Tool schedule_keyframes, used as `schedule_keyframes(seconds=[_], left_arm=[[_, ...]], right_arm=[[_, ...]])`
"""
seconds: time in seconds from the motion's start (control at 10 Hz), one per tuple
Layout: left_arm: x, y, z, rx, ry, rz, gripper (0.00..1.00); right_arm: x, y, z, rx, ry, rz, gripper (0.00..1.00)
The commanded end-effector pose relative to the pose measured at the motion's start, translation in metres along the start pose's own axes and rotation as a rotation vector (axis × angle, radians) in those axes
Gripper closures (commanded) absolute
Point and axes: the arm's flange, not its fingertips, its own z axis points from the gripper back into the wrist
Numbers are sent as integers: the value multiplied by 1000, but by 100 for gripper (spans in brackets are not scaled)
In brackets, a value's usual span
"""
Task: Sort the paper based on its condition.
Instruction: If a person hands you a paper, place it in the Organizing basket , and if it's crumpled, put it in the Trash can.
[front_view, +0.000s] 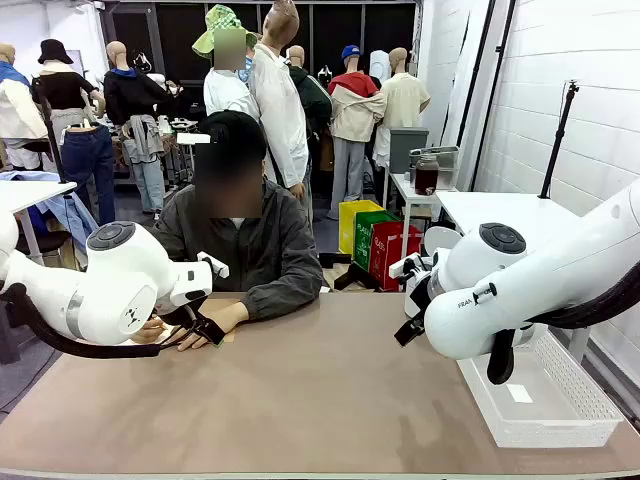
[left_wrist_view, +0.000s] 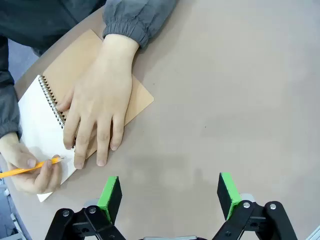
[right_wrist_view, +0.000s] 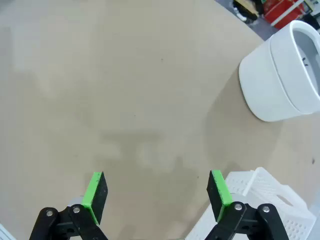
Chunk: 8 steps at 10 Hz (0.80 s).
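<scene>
The paper is out of view as loose sheets. A person across the table presses one hand (left_wrist_view: 100, 110) flat on a spiral-bound notebook (left_wrist_view: 75, 65) with a brown cover. The other hand (left_wrist_view: 32, 172) holds an orange pencil (left_wrist_view: 15, 172) over the notebook's white bound page (left_wrist_view: 35, 120). My left gripper (left_wrist_view: 170, 192) hangs open above bare table, just on my side of the notebook, with nothing between its green pads. Over the right part of the table my right gripper (right_wrist_view: 157, 192) is open too and holds nothing.
A white mesh basket (front_view: 540, 410) stands at the table's right front edge, also at the right wrist view's lower corner (right_wrist_view: 260, 200). A white round bin (right_wrist_view: 280, 75) sits beyond it. The brown tabletop (front_view: 320, 400) is bare in the middle.
</scene>
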Motion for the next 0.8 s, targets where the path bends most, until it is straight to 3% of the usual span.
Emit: schedule_keyframes(seconds=[0.0,0.7], left_arm=[[0,0,0,0,0,0,0],[0,0,0,0,0,0,0]], right_arm=[[0,0,0,0,0,0,0],[0,0,0,0,0,0,0]])
